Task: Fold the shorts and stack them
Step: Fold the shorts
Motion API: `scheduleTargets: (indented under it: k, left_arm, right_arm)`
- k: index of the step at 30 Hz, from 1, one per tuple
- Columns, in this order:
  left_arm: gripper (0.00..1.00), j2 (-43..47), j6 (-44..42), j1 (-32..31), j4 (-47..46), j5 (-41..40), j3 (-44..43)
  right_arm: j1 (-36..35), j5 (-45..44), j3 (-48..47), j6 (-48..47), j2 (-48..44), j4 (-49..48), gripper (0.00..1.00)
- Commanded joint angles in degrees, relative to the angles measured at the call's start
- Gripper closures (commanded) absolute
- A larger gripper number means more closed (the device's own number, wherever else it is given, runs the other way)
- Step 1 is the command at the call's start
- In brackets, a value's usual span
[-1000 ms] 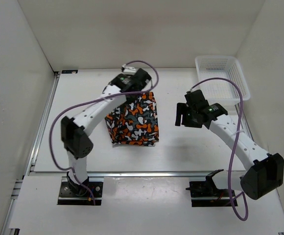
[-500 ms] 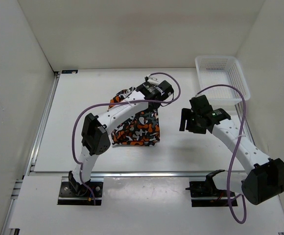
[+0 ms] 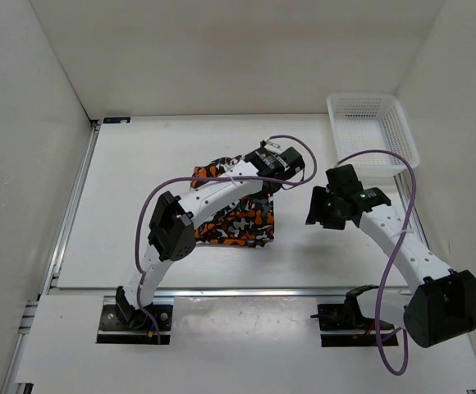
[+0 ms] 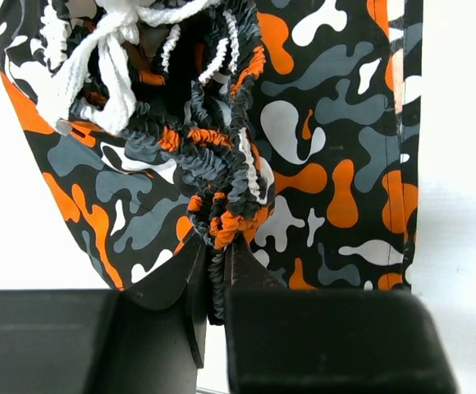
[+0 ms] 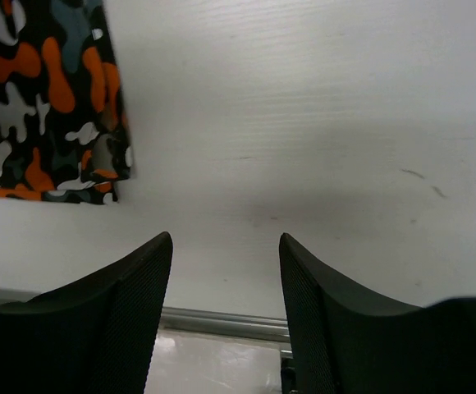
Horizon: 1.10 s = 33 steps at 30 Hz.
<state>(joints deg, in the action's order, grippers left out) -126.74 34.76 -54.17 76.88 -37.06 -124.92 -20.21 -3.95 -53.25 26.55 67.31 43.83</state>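
The left tool (image 4: pixel 217 263) pinches tight on the gathered elastic waistband of the shorts (image 4: pixel 320 164), holding that end up off the surface (image 3: pixel 139 205) near its middle. The flat part trails toward the near edge, so the length runs roughly near to far. The right tool (image 5: pixel 226 246) hangs just beside, jaws apart, gripping nothing.

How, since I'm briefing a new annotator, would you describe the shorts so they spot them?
On the white table, look near the centre, beneath the left arm. The shorts lie bunched, waistband pinched by the left fingers. They alone are patterned, orange, black, white and grey blotches, unlike the white mesh basket at the far right corner.
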Motion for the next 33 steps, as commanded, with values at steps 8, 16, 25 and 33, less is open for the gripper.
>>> scheduleTargets:
  k: [8,16,25,33]
  left_arm:
    - [0.9,9.48,-0.13,-0.93,-1.99,2.25,6.18]
    - [0.9,12.22,-1.36,-0.93,-4.45,5.51,7.59]
    - [0.9,15.47,-4.79,-0.93,-11.57,13.67,11.54]
    - [0.9,16.61,-8.92,-2.96,-16.93,18.78,17.16]
  right_arm:
    - [0.26,24.41,6.76,6.23,13.27,-23.95,0.46]
    - [0.26,26.1,-0.96,8.96,30.33,-33.02,0.61]
    - [0.26,23.73,-6.07,10.19,41.32,-33.55,0.99]
    - [0.26,22.49,-5.46,10.19,41.32,-33.55,0.99]
